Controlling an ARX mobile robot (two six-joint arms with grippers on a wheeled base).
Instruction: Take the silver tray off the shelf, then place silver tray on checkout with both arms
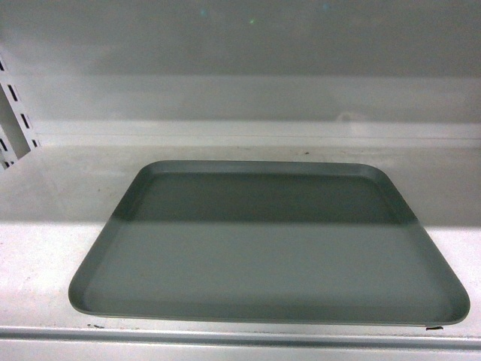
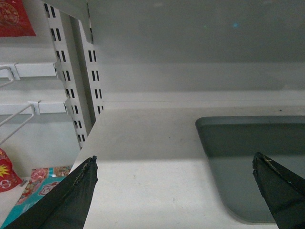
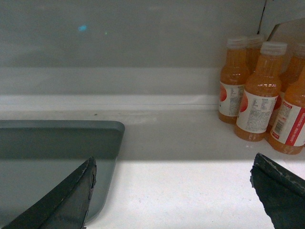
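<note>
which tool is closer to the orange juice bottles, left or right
Right. The right tool hangs open at the silver tray's right edge, bottles just beyond it. The left tool straddles the tray's left edge, no bottles in view.

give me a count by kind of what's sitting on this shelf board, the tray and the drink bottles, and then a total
Silver tray: 1, flat on the shelf.
Orange drink bottles: at least 5 show in the right wrist view, clustered at the right end; the frame edge cuts the group, so more may be hidden.
Total: at least 6.
</note>
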